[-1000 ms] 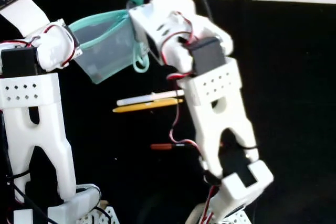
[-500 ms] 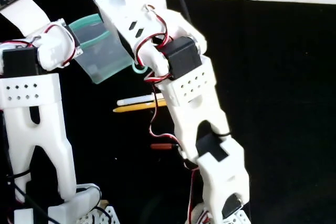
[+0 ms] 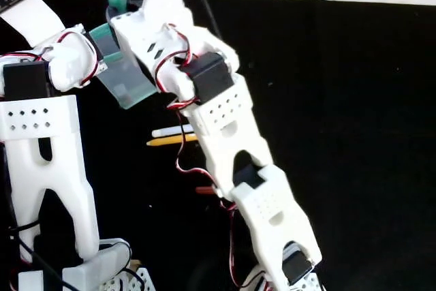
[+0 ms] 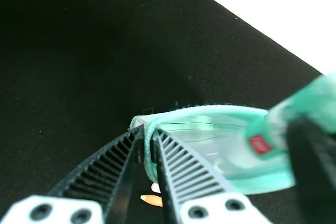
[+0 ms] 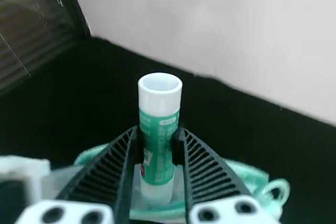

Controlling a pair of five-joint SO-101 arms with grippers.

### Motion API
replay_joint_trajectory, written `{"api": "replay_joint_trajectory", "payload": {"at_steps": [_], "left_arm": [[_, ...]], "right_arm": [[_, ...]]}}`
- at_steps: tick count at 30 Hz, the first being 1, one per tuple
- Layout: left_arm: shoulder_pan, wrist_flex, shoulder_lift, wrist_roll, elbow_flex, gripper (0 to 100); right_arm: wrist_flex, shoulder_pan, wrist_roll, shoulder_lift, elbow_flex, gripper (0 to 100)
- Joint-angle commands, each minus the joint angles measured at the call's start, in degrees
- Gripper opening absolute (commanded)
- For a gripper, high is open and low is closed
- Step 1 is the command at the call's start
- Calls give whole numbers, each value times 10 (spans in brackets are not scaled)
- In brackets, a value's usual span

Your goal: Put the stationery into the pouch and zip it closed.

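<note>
While the glue stick stands upright over the pouch, the coming drop turns on its lower end meeting the open mouth.
The stick's long axis runs vertical, cap up, gripped at mid-body by the right pincer, which is closed tight on it. Its base sits at the pouch's teal rim (whether it is already inside cannot be told). The left pincer is pinched on the pouch's end seam and holds it above the tabletop, so the mouth lies straight below the stick. A white pen and a yellow pencil lie side by side beneath, not yet packed. Since a second ago the right arm has swung across the high view toward the left arm, carrying the stick from the pouch's far end to its held end; pouch and pens have kept their places.
</note>
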Motion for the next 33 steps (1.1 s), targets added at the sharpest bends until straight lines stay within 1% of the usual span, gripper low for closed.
{"api": "replay_joint_trajectory", "payload": {"at_steps": [1,6,9,11,13,18,20,33], "left_arm": [[0,-3,4,4,9,8],[0,-3,4,1,9,8],[0,-3,4,1,9,8],[0,-3,4,1,9,8],[0,-3,4,1,9,8],[0,-3,4,1,9,8],[0,-3,4,1,9,8],[0,-3,4,2,9,8]], "right_arm": [[44,-5,-11,41,-73,6],[135,-5,-11,115,-80,12],[195,-4,-10,132,-80,13],[219,-4,-10,133,-80,37],[225,-4,-10,131,-80,102],[224,-6,-6,130,-80,316],[224,-4,-6,112,-80,354],[227,0,-6,-100,-80,354]]}}
